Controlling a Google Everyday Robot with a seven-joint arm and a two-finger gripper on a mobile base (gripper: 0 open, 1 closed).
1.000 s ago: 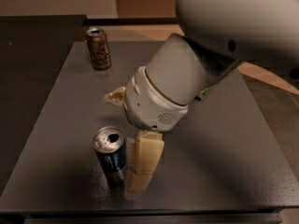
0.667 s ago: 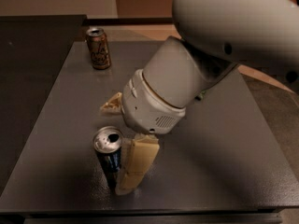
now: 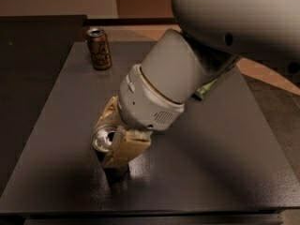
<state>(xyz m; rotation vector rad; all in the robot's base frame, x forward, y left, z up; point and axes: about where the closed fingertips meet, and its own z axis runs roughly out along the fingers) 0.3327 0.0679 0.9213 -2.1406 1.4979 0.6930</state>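
Observation:
An opened can (image 3: pixel 103 138) with a silver top stands near the front left of the dark table (image 3: pixel 225 163). My gripper (image 3: pixel 111 134) reaches down over it from the right. One tan finger (image 3: pixel 125 149) covers the can's near right side and hides most of its body. The other finger (image 3: pixel 108 112) sits at its far side. The jaws are closing around the can. The big white wrist and arm (image 3: pixel 159 88) fill the middle of the camera view.
A brown can (image 3: pixel 98 48) stands upright at the table's back left corner. A green object (image 3: pixel 206 89) peeks out from behind the arm at the right. The table's front edge lies well in front of the gripper.
The gripper has shifted left and swung onto the can. The near finger, which stood beside the can, now covers its body, and the jaws are closing around it.

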